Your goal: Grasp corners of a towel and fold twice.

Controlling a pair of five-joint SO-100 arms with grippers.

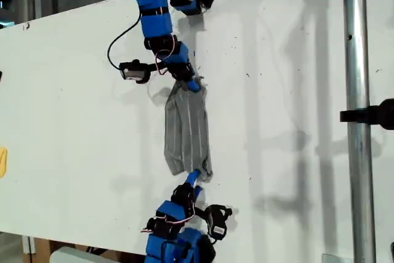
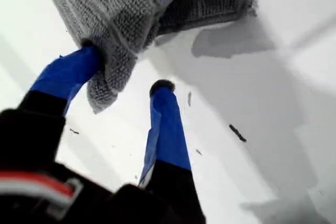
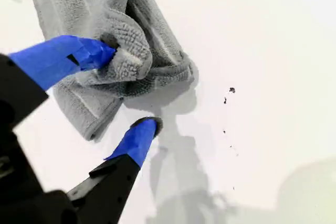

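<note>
You are seeing the soft grey striped towel (image 1: 186,127) lying as a narrow strip in the middle of the white table (image 1: 74,121), with my first gripper (image 2: 127,72) and my second gripper (image 3: 128,87) each gaping wide at one end, probably straddling the grey fabric corners (image 2: 100,98) for the next fold.

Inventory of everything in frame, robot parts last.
soft grey striped towel: 1, grey with pale stripes, bunched into a narrow strip mid-table between the two arms
flat white table: 1, white with dark specks, fills most of the exterior view
upright metal pole: 1, silver, exterior view's right
black clamp: 1, black, on the pole
yellow object: 1, yellow, exterior view's left edge, cut off
arms: 2, blue and black, one at the exterior view's top, one at its bottom
my first tool: blue-taped, open, one finger under a towel end
my second tool: blue-taped, open, one finger against a towel fold
</note>
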